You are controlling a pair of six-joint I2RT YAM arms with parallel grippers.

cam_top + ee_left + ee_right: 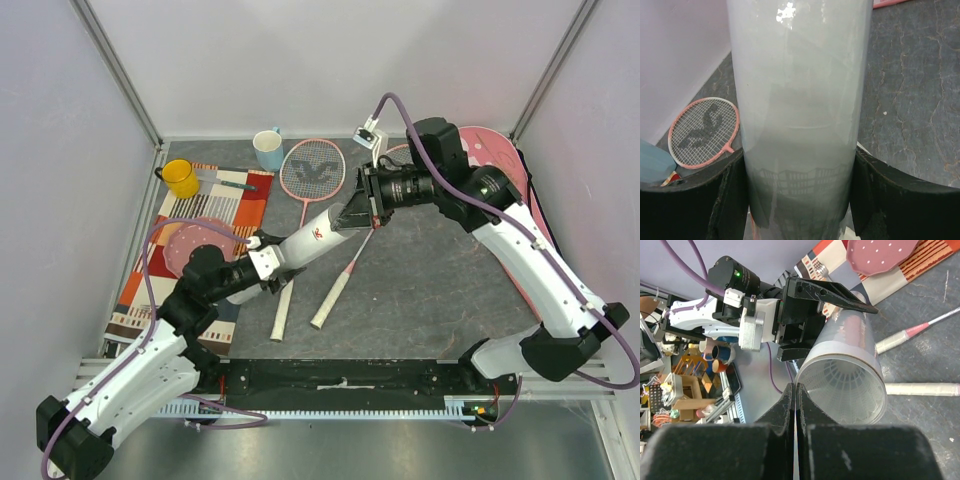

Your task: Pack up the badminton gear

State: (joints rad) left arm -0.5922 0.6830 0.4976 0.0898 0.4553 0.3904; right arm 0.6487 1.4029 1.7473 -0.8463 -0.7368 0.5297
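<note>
Tube (315, 236) points diagonally, mouth facing right claw (347, 217).

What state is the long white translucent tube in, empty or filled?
Not empty: the tube has an open mouth, and the right wrist view shows a white lattice-skirted shuttlecock inside.

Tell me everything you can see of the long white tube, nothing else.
The tube is a long, pale, slightly see-through cylinder, plastic by its look, with a small red mark. The left gripper holds it slanted above the table, fingers pressing on both sides. Its far end is open, and something white and ribbed sits inside. The shut right gripper is at that rim.
</note>
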